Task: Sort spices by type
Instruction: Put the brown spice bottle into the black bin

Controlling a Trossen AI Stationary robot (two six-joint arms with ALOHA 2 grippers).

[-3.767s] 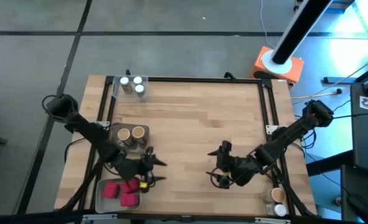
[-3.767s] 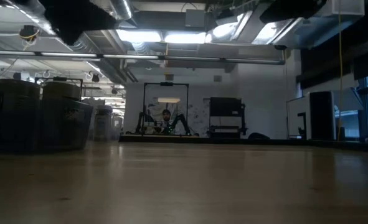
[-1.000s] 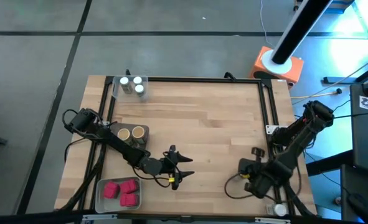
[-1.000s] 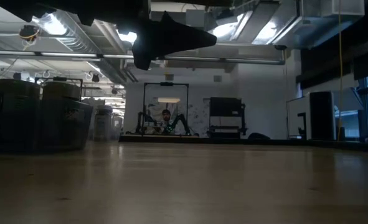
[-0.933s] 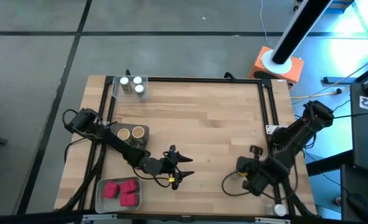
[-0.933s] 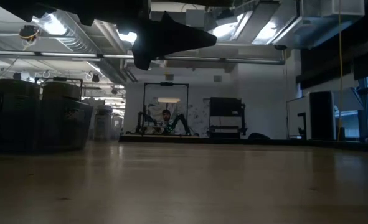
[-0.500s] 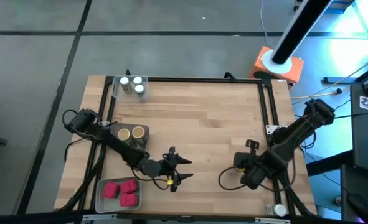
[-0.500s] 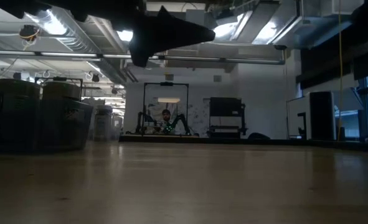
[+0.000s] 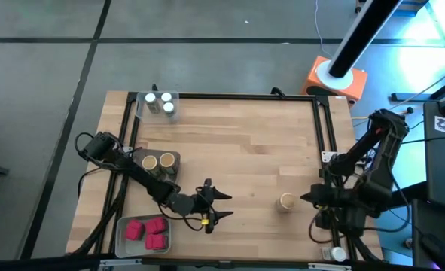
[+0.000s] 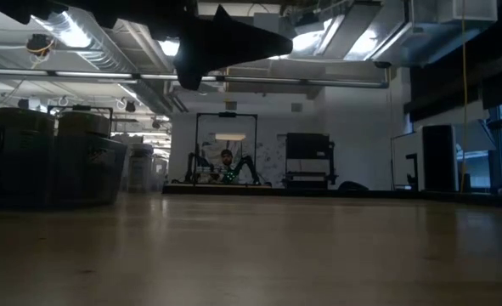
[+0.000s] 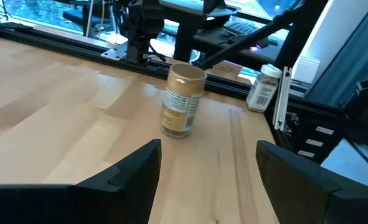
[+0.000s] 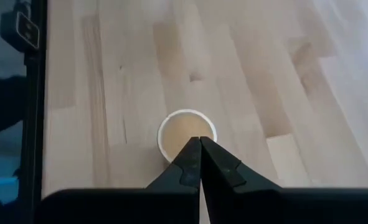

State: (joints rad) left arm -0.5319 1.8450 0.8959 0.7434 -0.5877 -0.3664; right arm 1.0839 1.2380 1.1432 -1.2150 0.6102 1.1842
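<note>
A tan-lidded jar (image 9: 287, 201) stands alone, upright on the bare wood, set where the left gripper (image 9: 216, 205), fingers spread and empty, faces it for pickup; the right gripper (image 12: 200, 163), pinched closed on nothing, hangs above it, near the table's right edge

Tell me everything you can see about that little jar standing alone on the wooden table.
The tan-lidded spice jar is a small round clear container with a yellowish printed label and tan contents. It stands upright on the bare wooden table, right of middle, nothing touching it. The open left gripper points toward it; the shut right gripper sits just beside it.
</note>
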